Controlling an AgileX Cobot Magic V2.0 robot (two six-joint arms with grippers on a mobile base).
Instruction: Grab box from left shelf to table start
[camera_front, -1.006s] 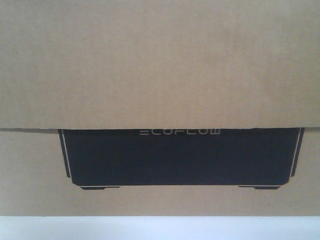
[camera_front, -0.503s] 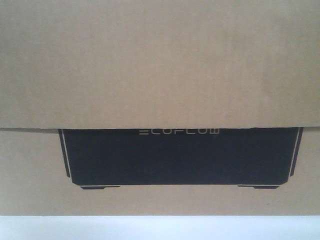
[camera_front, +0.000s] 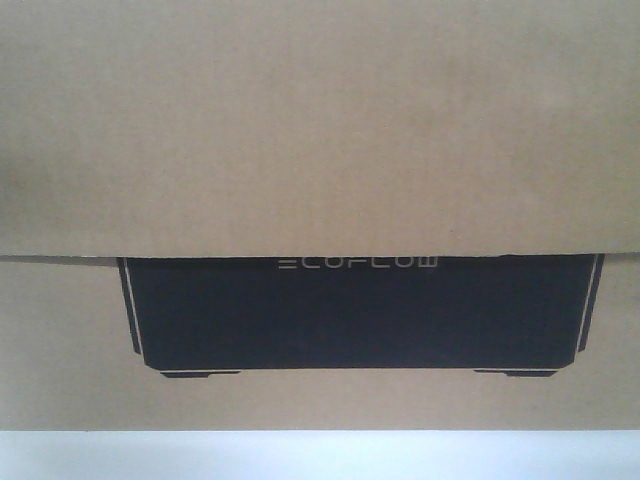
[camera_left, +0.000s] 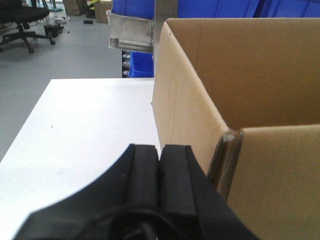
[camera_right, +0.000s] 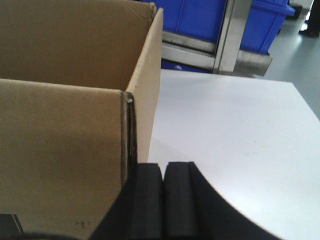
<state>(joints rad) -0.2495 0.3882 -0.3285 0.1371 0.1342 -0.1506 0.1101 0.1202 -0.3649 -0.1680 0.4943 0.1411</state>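
The front view shows only the box on the table, while the wrist views show the left gripper and right gripper squeezed together, empty, just beside the box's corners.

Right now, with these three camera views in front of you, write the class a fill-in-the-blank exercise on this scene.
1. The box stands on the white ____.
2. The white lettering on the box's black panel reads ____.
3. The left pincer has its jaws ____, gripping nothing.
4. The bins behind the box are ____ in colour.

Missing words: table; ECOFLOW; shut; blue
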